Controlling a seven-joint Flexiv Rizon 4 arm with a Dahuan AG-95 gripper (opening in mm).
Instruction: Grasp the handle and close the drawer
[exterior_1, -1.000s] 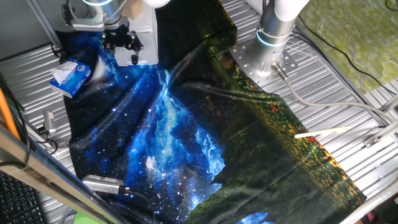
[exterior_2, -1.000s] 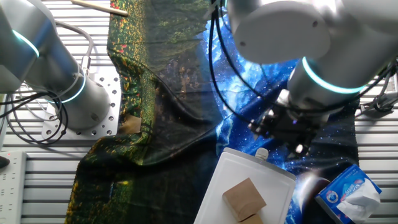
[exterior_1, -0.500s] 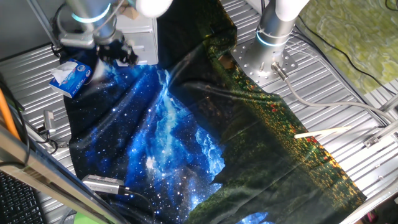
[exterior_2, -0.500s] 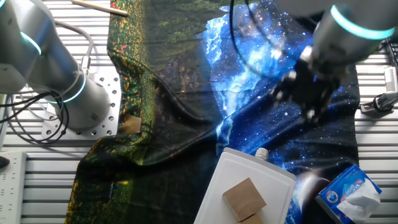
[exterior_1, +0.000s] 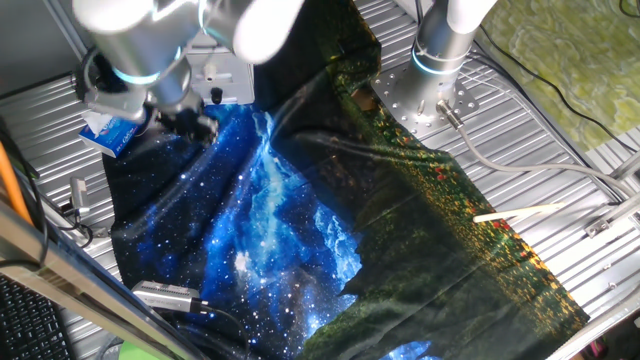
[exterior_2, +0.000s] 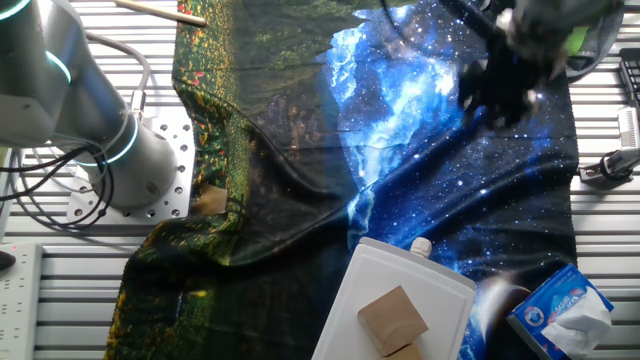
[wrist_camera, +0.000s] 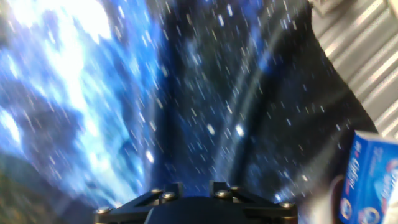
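Note:
The drawer (exterior_2: 400, 300) is a white box at the bottom edge of the other fixed view, with a tan-brown block (exterior_2: 392, 318) showing on it. Its handle (exterior_2: 421, 245), a small round white knob, sticks out toward the starry blue cloth (exterior_2: 440, 170). My gripper (exterior_2: 500, 88) hangs blurred over the cloth, well away from the handle and touching nothing. In one fixed view the gripper (exterior_1: 190, 122) is beside the drawer (exterior_1: 235, 85), which the arm mostly hides. The hand view shows the gripper's black mount (wrist_camera: 193, 208) and the blurred cloth, with the fingers at the bottom edge.
A blue-and-white tissue packet (exterior_2: 560, 312) lies right next to the drawer; the hand view shows the packet (wrist_camera: 373, 177) at its right edge. A second arm's base (exterior_2: 110, 160) stands on the ribbed metal table (exterior_2: 60, 300). A wooden stick (exterior_1: 520, 212) lies near the cloth's edge.
My gripper has swung away from the handle, out over the blue cloth and farther from the drawer. The drawer and tissue packet have not moved.

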